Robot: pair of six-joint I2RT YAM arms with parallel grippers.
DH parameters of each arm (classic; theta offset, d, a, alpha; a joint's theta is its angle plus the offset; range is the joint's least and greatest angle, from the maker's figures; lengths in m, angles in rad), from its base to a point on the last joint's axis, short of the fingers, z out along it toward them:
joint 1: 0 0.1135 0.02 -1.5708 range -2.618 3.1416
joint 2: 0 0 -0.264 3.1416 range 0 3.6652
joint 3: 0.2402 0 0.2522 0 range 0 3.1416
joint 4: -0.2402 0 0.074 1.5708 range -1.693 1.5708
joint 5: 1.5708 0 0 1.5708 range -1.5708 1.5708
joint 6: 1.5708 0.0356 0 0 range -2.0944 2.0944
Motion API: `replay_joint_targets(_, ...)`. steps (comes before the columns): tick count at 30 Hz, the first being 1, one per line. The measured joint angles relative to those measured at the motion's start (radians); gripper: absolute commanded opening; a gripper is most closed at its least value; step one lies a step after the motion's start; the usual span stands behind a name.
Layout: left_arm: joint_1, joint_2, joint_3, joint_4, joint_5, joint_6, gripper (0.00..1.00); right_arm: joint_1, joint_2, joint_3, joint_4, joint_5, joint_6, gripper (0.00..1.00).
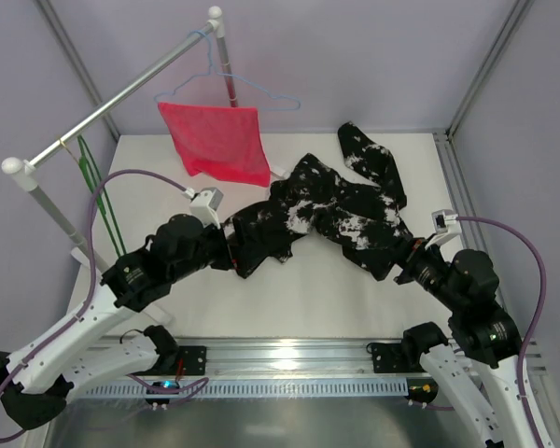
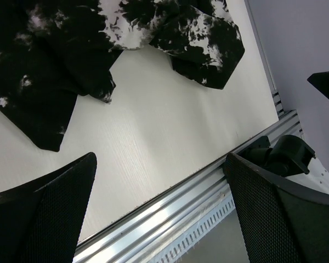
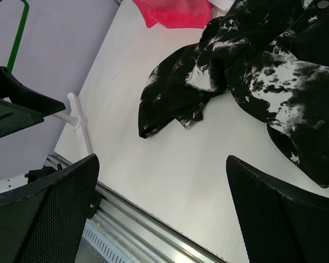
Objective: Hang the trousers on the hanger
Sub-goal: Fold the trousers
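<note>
The trousers (image 1: 327,210), black with white splotches, lie crumpled across the middle of the white table (image 1: 308,299). They also show at the top of the left wrist view (image 2: 55,66) and in the right wrist view (image 3: 252,66). The green hanger (image 1: 98,191) hangs from the rail at the left; part of it shows in the right wrist view (image 3: 16,38). My left gripper (image 1: 231,252) is high above the table, clear of the trousers, open and empty (image 2: 162,208). My right gripper (image 1: 403,266) is also high above the table, clear of them, open and empty (image 3: 162,208).
A red mesh cloth (image 1: 219,140) hangs on a pale blue wire hanger (image 1: 261,93) from the metal rail (image 1: 112,103). The rail's white stand foot (image 3: 77,118) is at the table's left. An aluminium rail (image 1: 280,359) runs along the near edge.
</note>
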Motion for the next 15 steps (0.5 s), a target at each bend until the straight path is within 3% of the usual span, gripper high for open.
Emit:
replay_joint_targets(8, 0.0, -0.004, 0.0, -0.016, -0.015, 0.0, 1.0, 0.0, 0.021, -0.002, -0.02, 0.032, 0.031, 1.0)
replay_joint_targets(15, 0.0, 0.032, 0.015, -0.033, -0.051, 0.018, 1.0, 0.0, 0.18, -0.004, -0.052, 0.238, 0.01, 1.0)
